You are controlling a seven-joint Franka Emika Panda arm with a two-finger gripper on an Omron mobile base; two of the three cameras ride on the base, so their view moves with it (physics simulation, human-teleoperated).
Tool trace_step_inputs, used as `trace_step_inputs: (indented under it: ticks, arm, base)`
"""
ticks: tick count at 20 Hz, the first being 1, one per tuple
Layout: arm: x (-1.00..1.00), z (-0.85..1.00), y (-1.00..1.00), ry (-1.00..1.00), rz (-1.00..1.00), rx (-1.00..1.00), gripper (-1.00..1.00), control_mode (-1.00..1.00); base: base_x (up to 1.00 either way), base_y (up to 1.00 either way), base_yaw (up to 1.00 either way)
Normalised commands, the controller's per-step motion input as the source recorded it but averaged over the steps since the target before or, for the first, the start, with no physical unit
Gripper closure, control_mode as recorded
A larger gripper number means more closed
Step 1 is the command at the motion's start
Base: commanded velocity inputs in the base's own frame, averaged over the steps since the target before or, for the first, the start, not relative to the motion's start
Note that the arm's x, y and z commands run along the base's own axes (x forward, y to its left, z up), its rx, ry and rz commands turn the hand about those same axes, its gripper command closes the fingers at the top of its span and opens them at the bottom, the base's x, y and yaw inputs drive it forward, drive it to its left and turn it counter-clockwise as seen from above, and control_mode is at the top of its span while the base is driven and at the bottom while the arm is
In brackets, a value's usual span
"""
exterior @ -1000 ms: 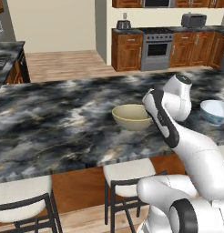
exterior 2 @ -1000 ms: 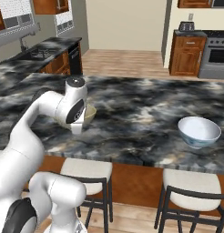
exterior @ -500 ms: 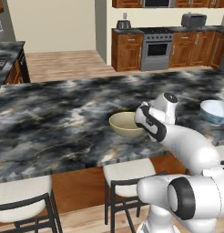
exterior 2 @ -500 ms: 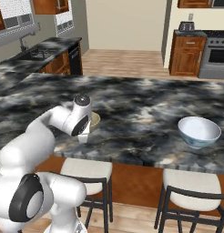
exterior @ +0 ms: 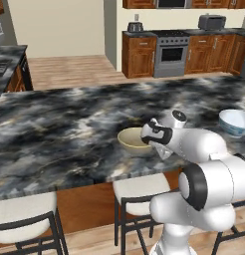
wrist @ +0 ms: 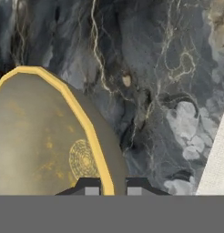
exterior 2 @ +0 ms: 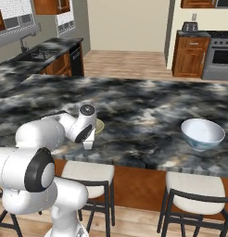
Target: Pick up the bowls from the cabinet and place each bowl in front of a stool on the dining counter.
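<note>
Olive-beige bowl [exterior: 133,140]: upright on the black-and-grey marbled dining counter [exterior: 60,134], near its front edge, directly behind a cream-cushioned stool [exterior: 140,188]. Rim pinched by the hand [wrist: 113,185]; in the hand view, one dark fingertip inside the rim, the other outside, closed tight on the yellow edge. Bowl base apparently resting on the stone, though contact not fully confirmable.

White bowl with blue-teal pattern [exterior 2: 202,134]: upright on the same counter, well apart from the olive-beige bowl, near the front edge and behind a second stool [exterior 2: 196,188].

Third stool [exterior: 24,211]: at the counter's near side, left of the first in the left base view, no bowl behind it.

Background: stainless range [exterior: 170,55] among reddish-brown base cabinets [exterior: 139,57] across the wood floor.

Progress, as judged: both bowls out of the cabinet; patterned bowl placed; olive-beige bowl at its spot but not yet released. Remaining: opening the hand and lifting clear without tipping the bowl.
</note>
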Motion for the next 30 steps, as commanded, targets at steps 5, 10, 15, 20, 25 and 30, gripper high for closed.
trace_step_inputs:
  ticks: [5,10,15,20,25,30]
  arm:
    - [0.32,-0.30,0.00,0.00,0.00,0.00,1.00,-1.00]
    - [0.33,-0.26,0.03,0.00,0.00,0.00,1.00,-1.00]
    - [0.09,-0.02,0.00,0.03,0.00,0.00,-1.00,-1.00]
    - [0.00,0.00,0.00,0.00,0.00,0.00,-1.00,-1.00]
    - [0.00,0.44,0.00,-0.01,0.01,0.00,-1.00,-1.00]
    - [0.00,0.87,0.00,0.00,0.07,0.00,-1.00,-1.00]
  base:
    - [0.00,0.00,0.00]
    - [0.00,0.00,0.00]
    - [0.00,0.00,0.00]
    - [0.00,0.00,0.00]
    - [0.00,0.00,0.00]
    - [0.00,0.00,0.00]
